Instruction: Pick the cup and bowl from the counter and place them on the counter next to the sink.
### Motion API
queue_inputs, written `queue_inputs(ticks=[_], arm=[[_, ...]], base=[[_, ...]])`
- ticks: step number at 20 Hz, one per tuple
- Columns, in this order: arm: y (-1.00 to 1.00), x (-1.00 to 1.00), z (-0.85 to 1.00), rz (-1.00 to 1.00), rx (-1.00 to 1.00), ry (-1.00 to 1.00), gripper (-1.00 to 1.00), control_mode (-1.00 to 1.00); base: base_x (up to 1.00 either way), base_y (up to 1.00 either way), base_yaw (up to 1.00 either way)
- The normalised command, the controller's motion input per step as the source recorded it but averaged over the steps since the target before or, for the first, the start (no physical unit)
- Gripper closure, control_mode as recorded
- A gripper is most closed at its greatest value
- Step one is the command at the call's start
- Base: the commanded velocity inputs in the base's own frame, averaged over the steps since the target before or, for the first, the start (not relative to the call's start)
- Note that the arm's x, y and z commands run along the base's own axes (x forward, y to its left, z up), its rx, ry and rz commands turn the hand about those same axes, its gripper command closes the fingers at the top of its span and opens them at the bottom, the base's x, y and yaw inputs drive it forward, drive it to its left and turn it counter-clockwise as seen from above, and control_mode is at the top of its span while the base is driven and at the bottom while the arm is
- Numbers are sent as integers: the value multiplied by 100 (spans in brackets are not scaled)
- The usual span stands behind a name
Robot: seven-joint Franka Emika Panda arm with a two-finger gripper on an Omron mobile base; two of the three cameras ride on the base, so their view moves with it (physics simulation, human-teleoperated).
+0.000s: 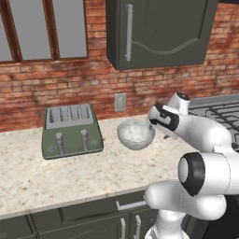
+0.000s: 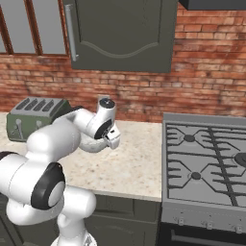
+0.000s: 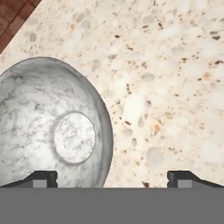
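The gripper hangs over the counter with its jaws spread wide apart and nothing between them. In the hand view one dark fingertip rises at about 7 o'clock, over the bowl's edge, and the other at about 5 o'clock, over bare speckled stone. The bowl lies from 9 o'clock down to 7 o'clock in that view, upright, showing its pale mottled inside and a round flat bottom; its rim curves between the two fingertips, nearer the one at 7 o'clock. A strip of brick wall shows at 11 o'clock.

In the left base view the gripper sits just beside the bowl, at its 3 o'clock side and a little above its rim. A green toaster stands on the counter at the bowl's 9 o'clock, apart from it. A grey stove lies at 3 o'clock.

In the right base view the gripper points down near the middle, with the arm covering most of the bowl. The stove lies at 3 o'clock, the toaster at 9 o'clock, and a dark cabinet at 12 o'clock.
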Motion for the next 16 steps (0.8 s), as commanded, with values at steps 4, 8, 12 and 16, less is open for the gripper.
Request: queue_inputs(ticks=[4,8,12,16], arm=[[0,28,-28,-7,0,0,-100,-100],[0,33,-35,-4,0,0,-100,-100],[0,21,-28,-1,0,0,-100,-100],[0,10,-16,0,0,0,-100,-100]], base=[[0,0,0],[0,0,0],[0,0,0],[0,0,0]])
